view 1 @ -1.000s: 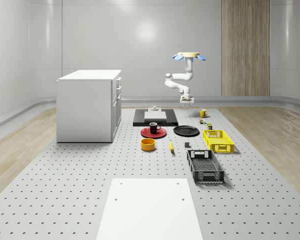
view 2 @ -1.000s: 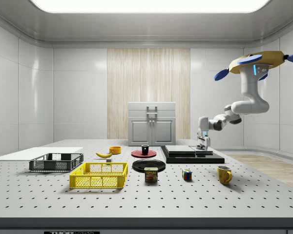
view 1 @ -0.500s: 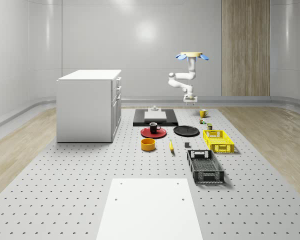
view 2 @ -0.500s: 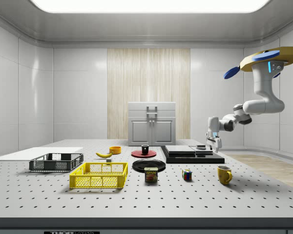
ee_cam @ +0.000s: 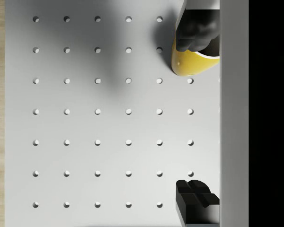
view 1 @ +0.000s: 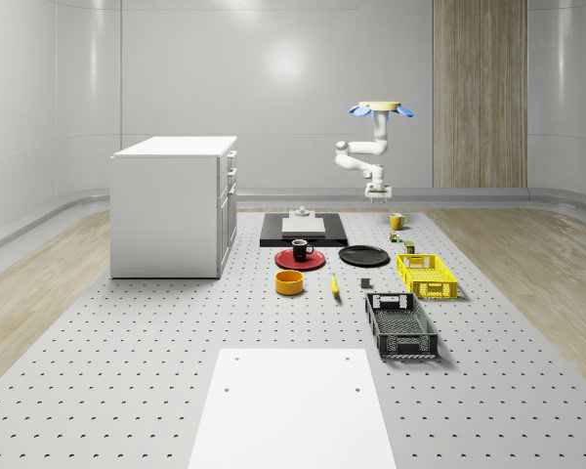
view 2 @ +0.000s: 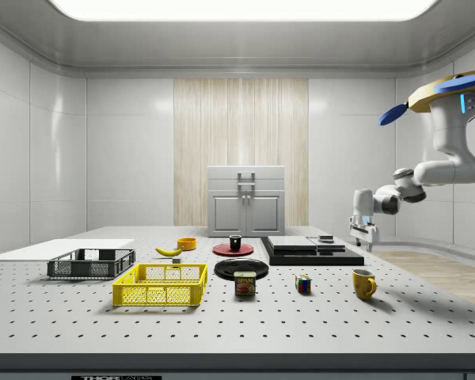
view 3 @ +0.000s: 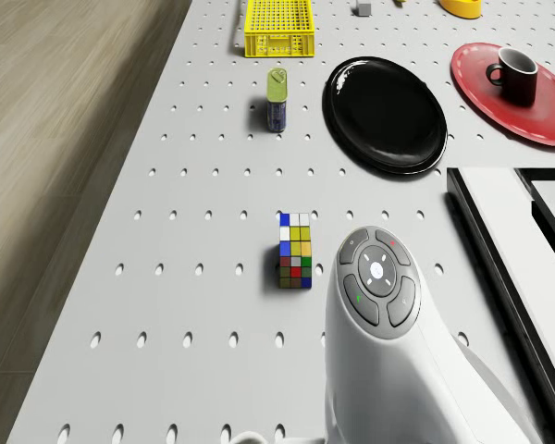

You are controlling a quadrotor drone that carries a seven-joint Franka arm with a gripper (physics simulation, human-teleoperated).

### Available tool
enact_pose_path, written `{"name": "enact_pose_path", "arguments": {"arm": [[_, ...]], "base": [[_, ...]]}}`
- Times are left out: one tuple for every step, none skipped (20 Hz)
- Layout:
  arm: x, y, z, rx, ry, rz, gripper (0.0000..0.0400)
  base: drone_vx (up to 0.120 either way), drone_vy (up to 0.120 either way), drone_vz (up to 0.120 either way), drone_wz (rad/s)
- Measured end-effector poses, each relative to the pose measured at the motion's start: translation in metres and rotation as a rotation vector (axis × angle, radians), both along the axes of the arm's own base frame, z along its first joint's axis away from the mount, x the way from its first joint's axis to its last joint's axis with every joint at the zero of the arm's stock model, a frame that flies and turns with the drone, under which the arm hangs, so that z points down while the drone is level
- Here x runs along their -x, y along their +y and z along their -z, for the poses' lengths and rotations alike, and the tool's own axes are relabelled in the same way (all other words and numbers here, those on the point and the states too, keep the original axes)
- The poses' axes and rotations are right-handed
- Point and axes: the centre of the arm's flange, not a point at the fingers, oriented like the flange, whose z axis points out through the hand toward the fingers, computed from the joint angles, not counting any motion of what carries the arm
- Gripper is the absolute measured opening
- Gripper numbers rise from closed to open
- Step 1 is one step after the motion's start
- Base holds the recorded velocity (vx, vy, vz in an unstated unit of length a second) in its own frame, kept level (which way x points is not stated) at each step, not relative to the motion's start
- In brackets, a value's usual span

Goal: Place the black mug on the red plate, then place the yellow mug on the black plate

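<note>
Whole-scene view, near to far. A white panel (view 1: 291, 405) lies nearest on the perforated desk (view 1: 127, 371), followed by a dark crate (view 1: 400, 325) and a yellow crate (view 1: 427, 275). Left of the crates sit an orange bowl (view 1: 290, 281) and a banana (view 1: 334, 284). The black mug (view 1: 301, 249) already stands upright on the red plate (view 1: 300, 260), so the first step appears complete; the black plate (view 1: 363, 256) just beside it carries nothing. A can (view 3: 277, 98) and a colour cube (view 3: 295, 252) lie between this plate and the yellow mug (view 1: 397, 221), which rests on the desk well apart from its target.

The drone (view 1: 379, 107) hovers beyond the desk's far end, arm reaching down. The end effector (view 2: 363, 233) hangs above desk level, near the yellow mug but not over it; in the wrist view its fingertips (ee_cam: 195, 201) stand apart with nothing between them.

Risk, as a judgement: the mug sits off the centre line between the fingers, so a descent from this offset could strike the rim and tip it. Carried low, the mug might clip the cube or can.
</note>
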Motion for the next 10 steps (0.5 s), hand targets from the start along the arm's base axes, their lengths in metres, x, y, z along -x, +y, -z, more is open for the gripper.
{"name": "enact_pose_path", "arguments": {"arm": [[0.0,0.0,0.0,0.0,0.0,0.0,0.04],[0.0,0.0,0.0,0.0,0.0,0.0,0.04],[0.0,0.0,0.0,0.0,0.0,0.0,0.04],[0.0,0.0,0.0,0.0,0.0,0.0,0.04],[0.0,0.0,0.0,0.0,0.0,0.0,0.04],[0.0,0.0,0.0,0.0,0.0,0.0,0.04],[0.0,0.0,0.0,0.0,0.0,0.0,0.04],[0.0,0.0,0.0,0.0,0.0,0.0,0.04],[0.0,0.0,0.0,0.0,0.0,0.0,0.04],[0.0,0.0,0.0,0.0,0.0,0.0,0.04]], "base": [[0.0,0.12,0.0,0.0],[0.0,0.12,0.0,0.0],[0.0,0.12,0.0,0.0],[0.0,0.12,0.0,0.0],[0.0,0.12,0.0,0.0],[0.08,0.12,0.0,0.0],[0.12,0.12,0.0,0.0],[0.12,0.12,0.0,0.0],[0.12,0.12,0.0,0.0],[0.12,0.12,0.0,0.0]]}}
